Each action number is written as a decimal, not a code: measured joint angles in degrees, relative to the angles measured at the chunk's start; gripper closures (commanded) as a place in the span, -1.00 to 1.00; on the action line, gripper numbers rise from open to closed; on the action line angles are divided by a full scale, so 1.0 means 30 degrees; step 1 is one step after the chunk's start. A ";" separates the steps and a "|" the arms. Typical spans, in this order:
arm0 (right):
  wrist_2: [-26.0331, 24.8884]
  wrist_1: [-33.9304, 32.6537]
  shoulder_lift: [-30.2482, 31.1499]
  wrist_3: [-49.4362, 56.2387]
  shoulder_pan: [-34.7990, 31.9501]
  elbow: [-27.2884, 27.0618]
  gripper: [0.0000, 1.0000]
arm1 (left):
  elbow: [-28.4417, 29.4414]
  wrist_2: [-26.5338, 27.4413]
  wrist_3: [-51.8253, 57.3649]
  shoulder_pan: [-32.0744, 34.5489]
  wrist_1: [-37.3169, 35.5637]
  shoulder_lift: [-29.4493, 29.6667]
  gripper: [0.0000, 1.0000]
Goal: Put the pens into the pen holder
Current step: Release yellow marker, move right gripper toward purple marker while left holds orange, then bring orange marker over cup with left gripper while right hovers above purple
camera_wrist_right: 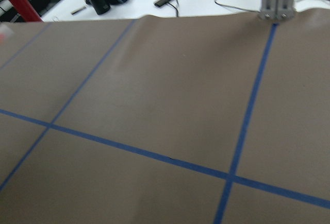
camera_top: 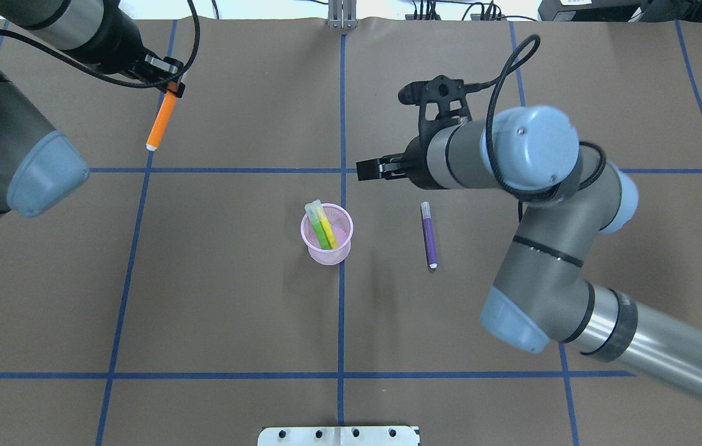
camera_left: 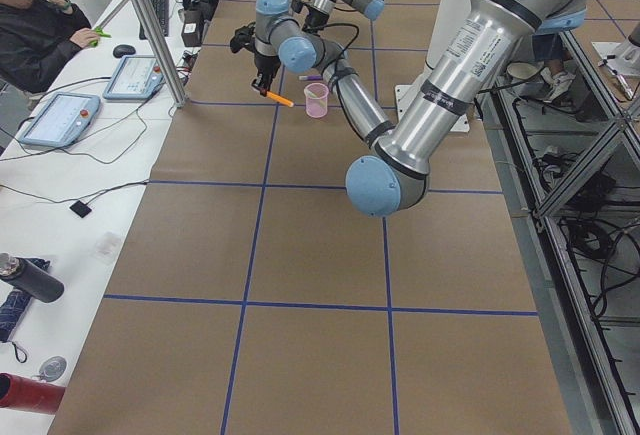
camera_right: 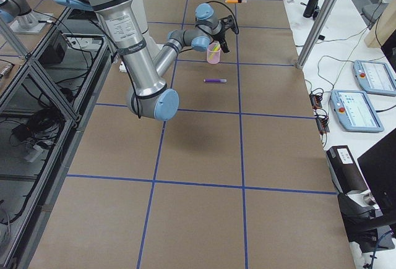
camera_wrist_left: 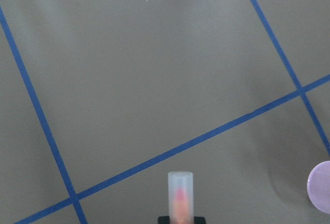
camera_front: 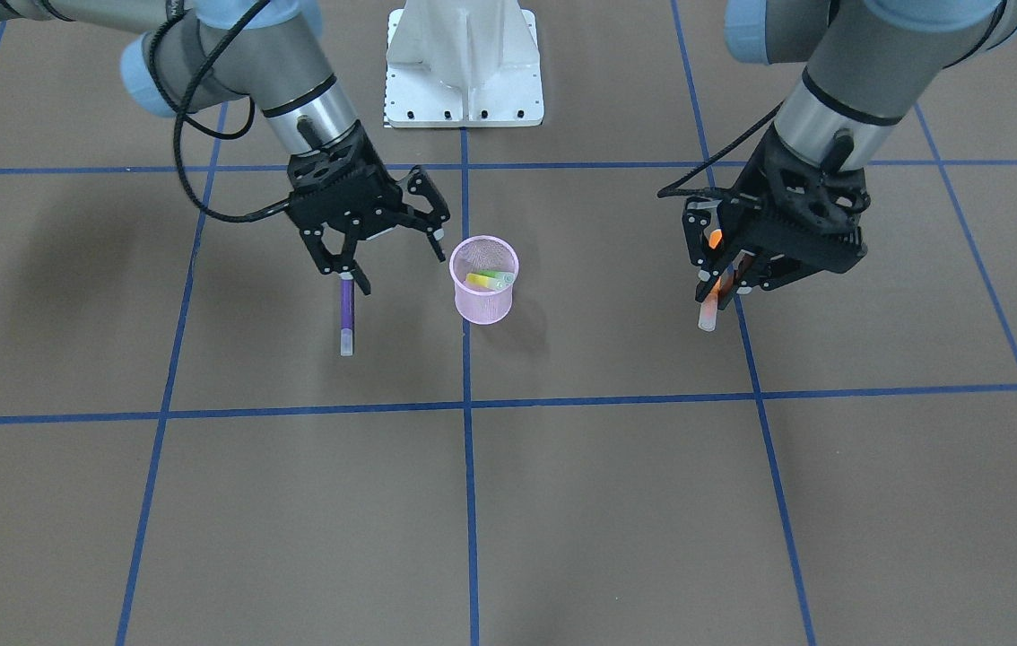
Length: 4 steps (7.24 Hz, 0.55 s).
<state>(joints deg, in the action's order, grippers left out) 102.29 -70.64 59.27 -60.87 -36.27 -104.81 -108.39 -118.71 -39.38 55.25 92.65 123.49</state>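
Orange pen (camera_top: 161, 121) is roughly level, pinched in the raised left gripper (camera_front: 724, 285).

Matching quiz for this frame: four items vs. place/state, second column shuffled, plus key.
Column 1
1. orange pen
2. purple pen
3. green pen
4. right gripper

Column 2
A. lying flat on the table
B. standing in the pen holder
C. held in the left gripper
D. open, holding nothing

Pairs: 1-C, 2-A, 3-B, 4-D
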 measured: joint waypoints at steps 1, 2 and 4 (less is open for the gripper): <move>0.1904 -0.2258 0.0061 -0.0167 -0.1087 -0.0183 -0.99 | -0.0857 0.1407 -0.2365 -0.0187 0.0960 -0.0040 1.00; 0.2718 -0.4112 0.0109 -0.0239 -0.1654 -0.0218 -0.99 | -0.1671 0.3012 -0.4127 -0.0672 0.1458 -0.0192 1.00; 0.3891 -0.6637 0.0130 -0.0290 -0.2226 -0.0098 -0.99 | -0.2668 0.9884 -0.7181 -0.4677 0.2733 -0.1151 1.00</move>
<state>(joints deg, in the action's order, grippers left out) 113.97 -90.55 59.66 -61.74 -42.95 -105.10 -116.39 -89.06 -60.92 41.22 100.85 120.04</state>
